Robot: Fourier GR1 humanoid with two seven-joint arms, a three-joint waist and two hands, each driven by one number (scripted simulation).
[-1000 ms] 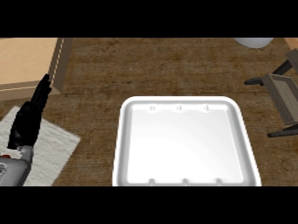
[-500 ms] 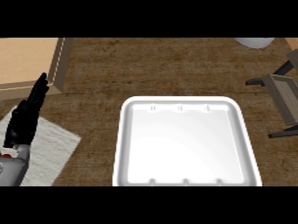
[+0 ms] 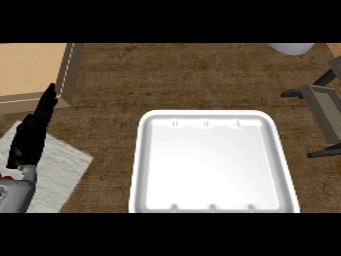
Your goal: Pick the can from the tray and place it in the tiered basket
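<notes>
The white tray lies in the middle of the wooden counter with nothing inside it. No can shows anywhere in the head view. The tiered basket stands at the right edge, a dark frame with grey wooden trays, only partly in view. My left hand rests at the left, fingers straight and pointing up, over a pale cloth. It holds nothing. My right hand does not show.
A light wooden board or box sits at the back left. A pale grey cloth lies under my left forearm. A white round object peeks in at the top right.
My left hand has hardly moved, its fingertips still in almost the same place. The tray and basket have not moved.
</notes>
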